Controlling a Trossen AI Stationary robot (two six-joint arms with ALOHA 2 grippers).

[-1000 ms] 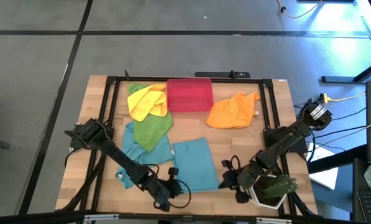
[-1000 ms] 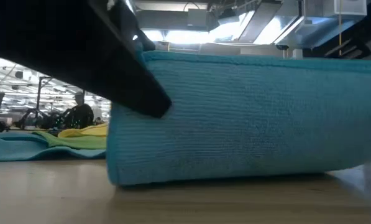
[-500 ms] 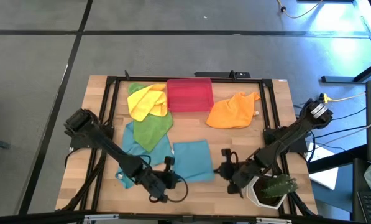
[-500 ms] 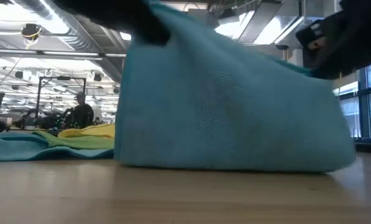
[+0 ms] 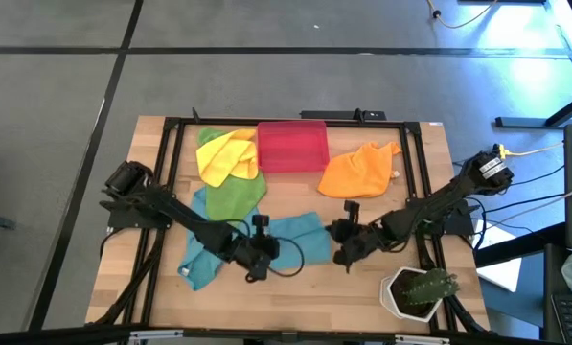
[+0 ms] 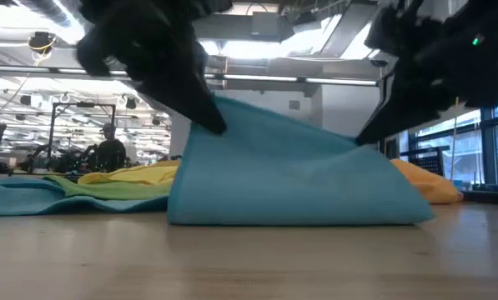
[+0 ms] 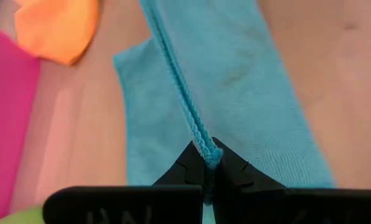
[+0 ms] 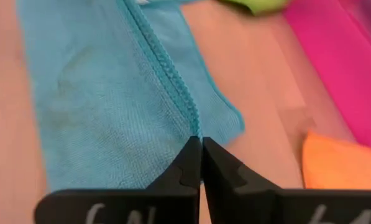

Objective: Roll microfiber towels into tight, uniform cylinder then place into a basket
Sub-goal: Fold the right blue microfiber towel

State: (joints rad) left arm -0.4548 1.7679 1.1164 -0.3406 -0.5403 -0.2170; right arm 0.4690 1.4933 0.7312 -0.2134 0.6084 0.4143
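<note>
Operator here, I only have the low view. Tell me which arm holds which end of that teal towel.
Observer: From above, the left gripper holds the teal towel at its left end and the right gripper holds its right end.
Operator: Confirm the grips are real.
Observer: Both wrist views show fingers shut on the towel's hemmed edge.
Operator: Report where the basket is.
Observer: The red-pink basket sits at the table's far edge, between the yellow towel and the orange towel.
</note>
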